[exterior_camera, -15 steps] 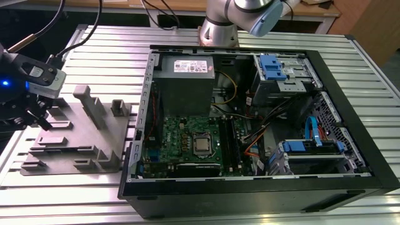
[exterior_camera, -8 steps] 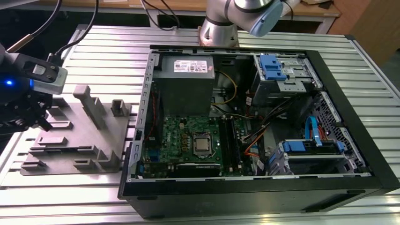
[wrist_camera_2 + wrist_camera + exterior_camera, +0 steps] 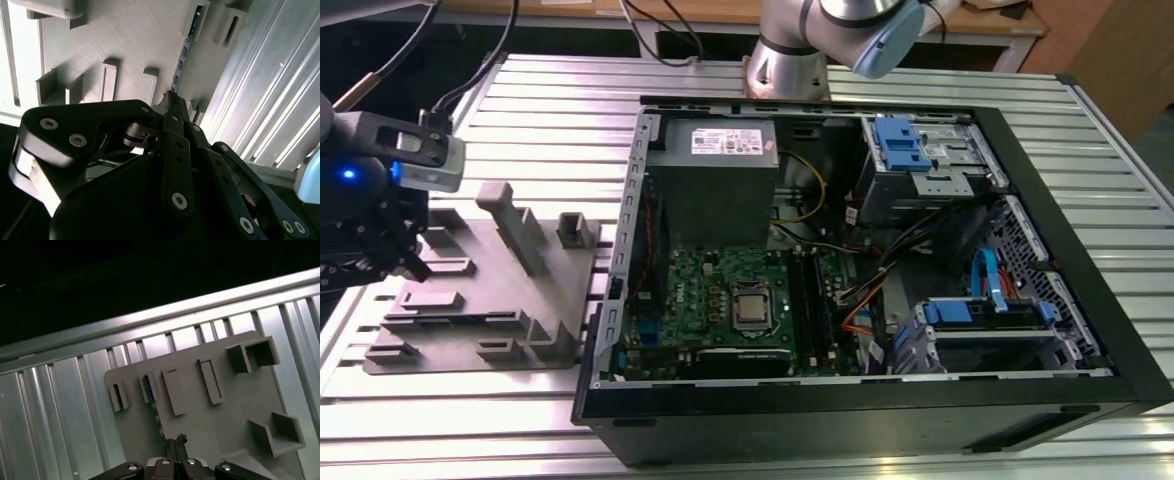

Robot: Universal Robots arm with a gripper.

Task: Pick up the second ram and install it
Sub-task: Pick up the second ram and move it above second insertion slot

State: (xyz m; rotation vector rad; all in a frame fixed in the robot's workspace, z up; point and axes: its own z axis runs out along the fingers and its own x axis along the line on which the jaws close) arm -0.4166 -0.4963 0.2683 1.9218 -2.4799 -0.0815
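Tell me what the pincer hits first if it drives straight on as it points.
Probably the second ram, on edge in the grey fixture plate ahead of the pincer; depth is unclear, so possibly the plate.

By the exterior view's clock face, the computer case (image 3: 881, 400) sat on the table (image 3: 560, 90) from centre to three o'clock, with the fixture plate (image 3: 494, 300) just beside it at nine and the arm's base (image 3: 787, 70) behind at twelve. Inside the case the circuit board (image 3: 707, 290) lay at six and the power supply (image 3: 714, 180) at twelve. The memory stick (image 3: 150, 390) stood on edge in a slot on the plate, the gripper (image 3: 176, 440) near its end.
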